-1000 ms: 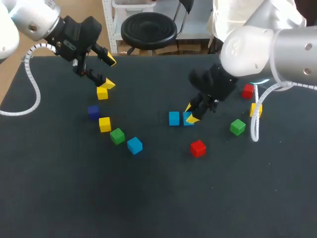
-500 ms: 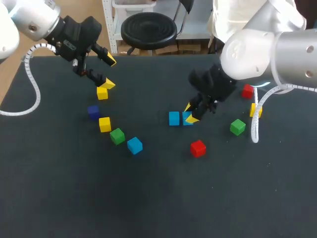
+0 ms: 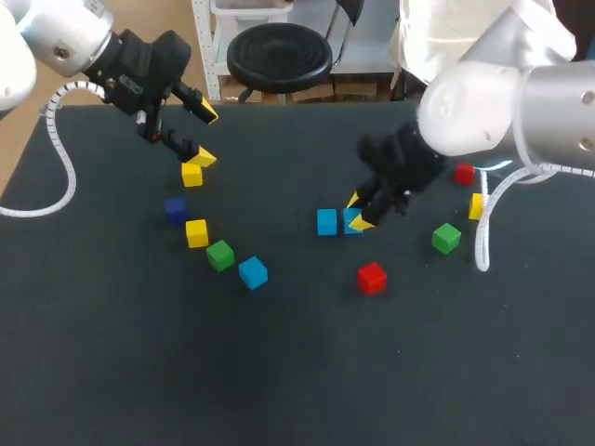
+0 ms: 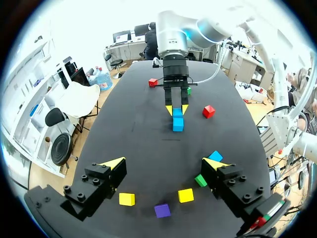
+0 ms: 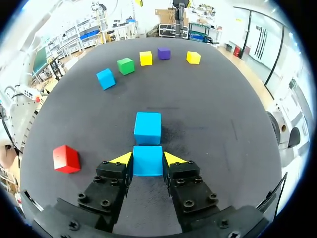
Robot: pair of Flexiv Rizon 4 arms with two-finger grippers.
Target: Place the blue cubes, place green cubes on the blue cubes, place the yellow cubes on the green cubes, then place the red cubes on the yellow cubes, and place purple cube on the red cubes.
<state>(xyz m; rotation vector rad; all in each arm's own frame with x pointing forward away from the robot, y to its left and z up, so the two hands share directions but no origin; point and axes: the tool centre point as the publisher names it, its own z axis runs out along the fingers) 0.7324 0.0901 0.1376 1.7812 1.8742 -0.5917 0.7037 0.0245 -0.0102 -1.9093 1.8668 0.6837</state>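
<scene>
Evidently only the base layer is under way: the right gripper [image 3: 358, 216] clamps one blue cube [image 5: 147, 159] resting just beside a second blue cube [image 5: 147, 127], while a third blue cube [image 3: 253, 271] sits well apart by a green cube [image 3: 220, 255]. Nothing is stacked yet; the purple cube [image 3: 176, 209] waits untouched. The left gripper [image 4: 163, 162] hangs wide open above the black matte tabletop [image 3: 297, 372].

— Which colours are shown against the black table [image 3: 112, 372]?
— Sky blue is seen on the blue cubes [image 3: 326, 221], held blue cube [image 5: 147, 159] included. The green cubes [image 3: 220, 255], yellow cubes [image 3: 196, 232] and red cubes [image 3: 372, 278] are shown in solid colour. The purple cube [image 3: 176, 209], at left, is rendered deep indigo.
— And the grippers?
— The left gripper [image 3: 206, 136] and right gripper [image 3: 358, 213] are finished black, tipped bright yellow.
</scene>
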